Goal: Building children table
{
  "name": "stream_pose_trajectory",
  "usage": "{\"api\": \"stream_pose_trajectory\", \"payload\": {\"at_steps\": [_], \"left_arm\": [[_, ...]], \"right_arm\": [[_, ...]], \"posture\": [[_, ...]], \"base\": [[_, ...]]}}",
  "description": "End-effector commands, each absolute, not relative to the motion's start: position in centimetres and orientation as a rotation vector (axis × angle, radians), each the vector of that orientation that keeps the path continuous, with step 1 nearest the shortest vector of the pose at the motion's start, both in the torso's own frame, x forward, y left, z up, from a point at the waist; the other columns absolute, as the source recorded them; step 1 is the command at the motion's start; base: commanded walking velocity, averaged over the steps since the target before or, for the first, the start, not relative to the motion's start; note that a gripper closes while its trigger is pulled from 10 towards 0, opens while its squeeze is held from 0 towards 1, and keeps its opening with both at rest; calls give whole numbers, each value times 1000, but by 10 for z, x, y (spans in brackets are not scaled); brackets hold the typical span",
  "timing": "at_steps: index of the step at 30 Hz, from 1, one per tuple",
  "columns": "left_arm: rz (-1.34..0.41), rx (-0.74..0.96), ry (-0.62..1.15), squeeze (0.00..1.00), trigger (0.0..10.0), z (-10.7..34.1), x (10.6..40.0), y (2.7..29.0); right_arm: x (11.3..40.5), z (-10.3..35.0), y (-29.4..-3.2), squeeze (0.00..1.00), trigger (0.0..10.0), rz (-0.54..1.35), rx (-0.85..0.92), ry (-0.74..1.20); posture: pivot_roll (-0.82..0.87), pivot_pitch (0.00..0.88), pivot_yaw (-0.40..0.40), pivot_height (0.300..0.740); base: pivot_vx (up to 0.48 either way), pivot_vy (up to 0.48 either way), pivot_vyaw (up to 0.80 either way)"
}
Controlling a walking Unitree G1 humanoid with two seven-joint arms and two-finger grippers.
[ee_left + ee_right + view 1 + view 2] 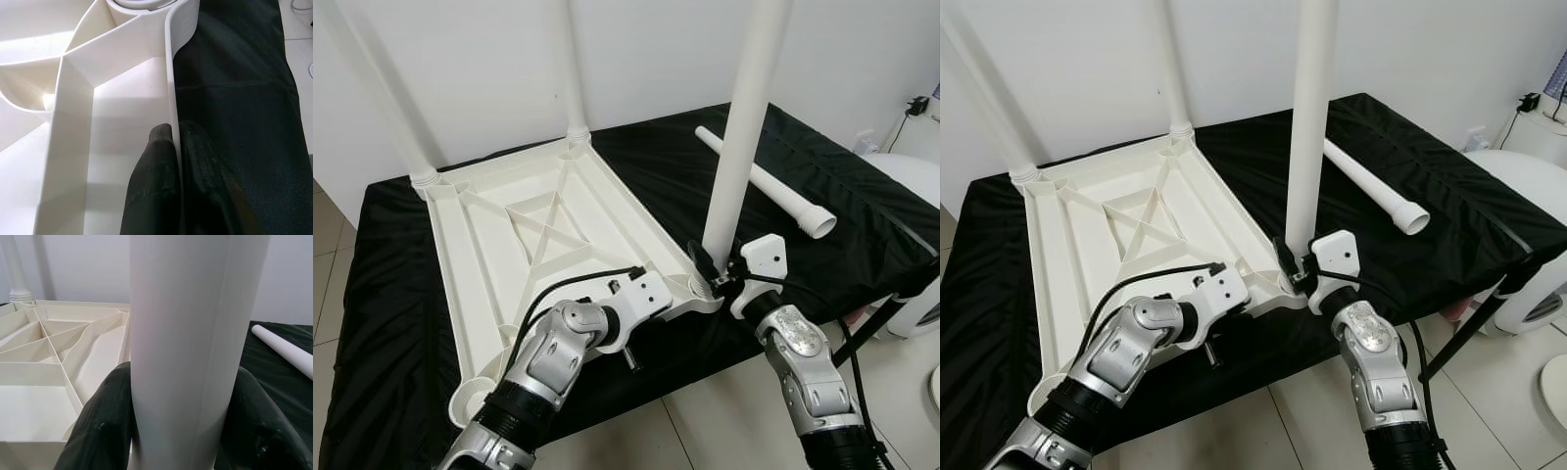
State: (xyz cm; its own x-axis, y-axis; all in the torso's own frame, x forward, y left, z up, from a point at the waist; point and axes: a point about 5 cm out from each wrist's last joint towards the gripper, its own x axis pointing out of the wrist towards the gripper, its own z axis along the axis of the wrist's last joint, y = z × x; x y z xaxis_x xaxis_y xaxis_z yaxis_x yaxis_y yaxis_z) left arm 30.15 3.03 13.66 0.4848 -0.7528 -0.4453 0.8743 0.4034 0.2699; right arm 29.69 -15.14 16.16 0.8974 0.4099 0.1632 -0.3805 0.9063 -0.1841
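A white plastic tabletop (499, 245) lies upside down on a black-covered table, ribs facing up. Two white legs stand in its far corners (576, 69). A third leg (741, 137) stands upright in the near right corner socket, and my right gripper (713, 277) is shut on its base; the wrist view has the leg (195, 342) between both fingers (100, 426). My left gripper (177, 161) is shut on the tabletop's near rim (171, 98), one finger on each side of the thin wall. A fourth leg (766, 181) lies loose on the cloth to the right.
The black cloth (842, 225) covers the work table, which ends close in front of me above a tiled floor (705, 421). A white wall is behind. A white appliance (920, 196) and a black strut (871, 328) stand at the right.
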Motion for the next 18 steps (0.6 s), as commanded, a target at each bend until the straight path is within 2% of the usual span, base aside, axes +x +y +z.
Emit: {"api": "stream_pose_trajectory", "payload": {"at_steps": [1,18], "left_arm": [[-958,505,88,0,10000,168,307,27],[-964,506,85,0,10000,170,307,27]], "right_arm": [[287,122,-149,0,10000,414,-111,-19],[289,124,-157,0,10000,244,-50,-36]], "posture": [[-121,59,88,740],[-125,66,93,740]], "base": [[0,0,0],[0,0,0]]}}
